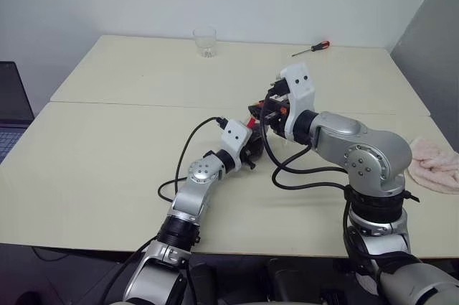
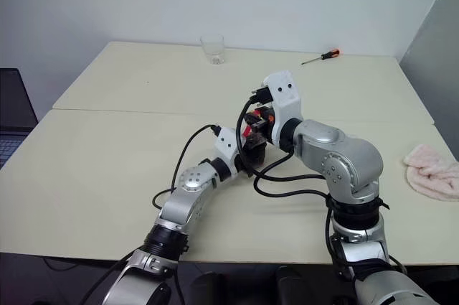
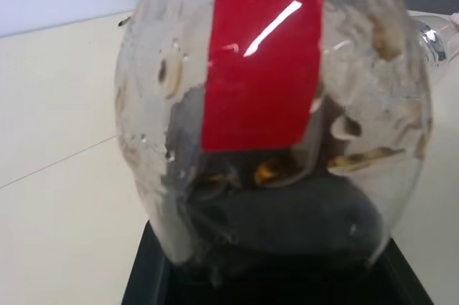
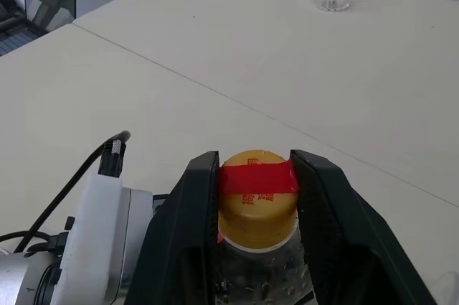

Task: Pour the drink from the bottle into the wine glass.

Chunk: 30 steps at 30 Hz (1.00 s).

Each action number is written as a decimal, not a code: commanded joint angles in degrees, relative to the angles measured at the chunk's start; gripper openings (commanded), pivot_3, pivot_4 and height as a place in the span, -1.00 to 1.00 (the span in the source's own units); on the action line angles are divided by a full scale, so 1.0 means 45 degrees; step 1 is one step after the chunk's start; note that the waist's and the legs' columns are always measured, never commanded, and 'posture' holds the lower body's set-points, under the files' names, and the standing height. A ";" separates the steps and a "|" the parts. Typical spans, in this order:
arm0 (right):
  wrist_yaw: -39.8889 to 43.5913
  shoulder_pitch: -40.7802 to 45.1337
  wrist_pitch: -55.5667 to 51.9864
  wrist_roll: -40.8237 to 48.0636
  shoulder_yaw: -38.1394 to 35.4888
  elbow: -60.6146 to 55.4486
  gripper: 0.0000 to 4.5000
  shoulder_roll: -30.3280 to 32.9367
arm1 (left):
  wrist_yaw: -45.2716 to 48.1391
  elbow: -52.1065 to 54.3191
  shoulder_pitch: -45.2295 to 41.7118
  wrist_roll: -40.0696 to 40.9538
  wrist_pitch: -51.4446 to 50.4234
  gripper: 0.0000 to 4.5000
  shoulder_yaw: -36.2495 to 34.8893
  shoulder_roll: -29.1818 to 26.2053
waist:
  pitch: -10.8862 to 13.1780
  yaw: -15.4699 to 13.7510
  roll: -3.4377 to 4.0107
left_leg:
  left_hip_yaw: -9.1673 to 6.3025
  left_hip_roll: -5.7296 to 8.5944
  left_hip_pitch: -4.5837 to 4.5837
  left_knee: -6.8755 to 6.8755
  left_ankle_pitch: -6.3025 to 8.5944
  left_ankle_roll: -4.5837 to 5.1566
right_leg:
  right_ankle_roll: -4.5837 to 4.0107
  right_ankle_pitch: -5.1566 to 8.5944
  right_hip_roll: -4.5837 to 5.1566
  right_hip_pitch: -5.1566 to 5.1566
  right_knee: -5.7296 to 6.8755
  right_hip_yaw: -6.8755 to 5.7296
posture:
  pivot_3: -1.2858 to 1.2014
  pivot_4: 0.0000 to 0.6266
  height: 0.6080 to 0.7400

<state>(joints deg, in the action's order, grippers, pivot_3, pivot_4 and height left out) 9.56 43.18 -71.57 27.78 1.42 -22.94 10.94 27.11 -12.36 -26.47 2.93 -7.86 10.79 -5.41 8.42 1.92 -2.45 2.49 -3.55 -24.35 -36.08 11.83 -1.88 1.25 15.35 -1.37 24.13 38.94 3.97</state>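
Pale wood desk (image 1: 107, 161) under a white wall carries both arms near its middle. From the left eye view, the left hand (image 1: 251, 151) grips the bottle (image 1: 257, 127) low down while the right hand (image 1: 267, 113) reaches over it; a short tumbler (image 1: 205, 41) and a screwdriver (image 1: 311, 48) lie along the far edge, a pink cloth (image 1: 435, 164) at the right edge. The right eye view repeats this arrangement.

The left wrist view has the bottle's ribbed body with its red label (image 3: 264, 54) pressed between the black fingers, the drink (image 3: 287, 222) pooled dark at the bottom.

The right wrist view shows the right hand's fingers (image 4: 190, 226) clamped on the yellow-orange cap (image 4: 257, 194).

Likely risks: if the left grip squeezes the soft plastic as the cap loosens, cola could spurt out; a slipping cap grip would spin the whole bottle instead.
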 commanded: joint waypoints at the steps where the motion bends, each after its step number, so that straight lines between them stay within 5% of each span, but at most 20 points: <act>1: 0.1382 -0.0286 0.1631 -0.0184 0.0231 0.0160 -0.47 0.0953 | -0.0019 0.0432 -0.0336 0.0056 0.0504 -0.51 -0.0081 0.0094 | 0.0000 -0.0003 0.0000 | 0.0000 0.0001 0.0000 0.0000 0.0000 0.0000 | 0.0000 0.0000 0.0000 0.0000 -0.0002 0.0000 | 0.03 -0.52 1.00; 14: 1.2383 0.0247 0.9358 -0.0868 0.2600 0.5703 -0.47 0.4945 | 0.0055 0.0447 -0.0466 0.0082 0.0558 -0.56 -0.0196 -0.0051 | 0.0053 0.0017 0.0072 | 0.0002 0.0013 0.0002 0.0000 0.0001 0.0001 | 0.0001 0.0000 -0.0006 -0.0004 -0.0013 -0.0002 | 0.03 -0.52 1.00; 19: 1.3510 0.1523 1.1225 -0.1765 0.2945 0.8314 -0.47 0.4341 | 0.0003 0.0504 -0.0430 0.0062 0.0560 -0.56 -0.0099 0.0016 | 0.0064 0.0062 0.0089 | -0.0010 -0.0008 0.0012 0.0003 0.0001 0.0001 | -0.0002 0.0000 -0.0040 -0.0002 -0.0006 0.0005 | 0.03 -0.52 1.00; 25: 1.2806 0.2102 1.0081 -0.1586 0.2195 0.8914 -0.47 0.3722 | -0.0009 0.0593 -0.0345 0.0066 0.0537 -0.59 -0.0128 0.0029 | 0.0078 -0.0016 0.0110 | -0.0014 -0.0007 0.0009 0.0001 0.0000 0.0001 | -0.0042 -0.0022 -0.0035 -0.0003 -0.0003 0.0005 | 0.03 -0.52 1.00; 30: 1.2375 0.1778 0.8832 -0.0783 0.1394 0.7370 0.28 0.3766 | 0.0029 0.0573 -0.0353 0.0045 0.0466 -0.59 -0.0103 0.0115 | 0.0082 -0.0050 0.0118 | -0.0015 -0.0002 -0.0001 -0.0002 0.0000 0.0000 | -0.0064 -0.0035 -0.0024 -0.0002 -0.0004 -0.0002 | 0.03 -0.52 1.00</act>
<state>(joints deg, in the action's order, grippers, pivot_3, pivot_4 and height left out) 66.00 50.61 -29.98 21.78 10.90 14.39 27.44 27.41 -12.67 -26.67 2.38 -7.18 10.61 -5.52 8.79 1.69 -1.92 2.43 -3.55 -24.35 -36.09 11.83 -1.88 0.96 15.20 -1.47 24.12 38.92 3.97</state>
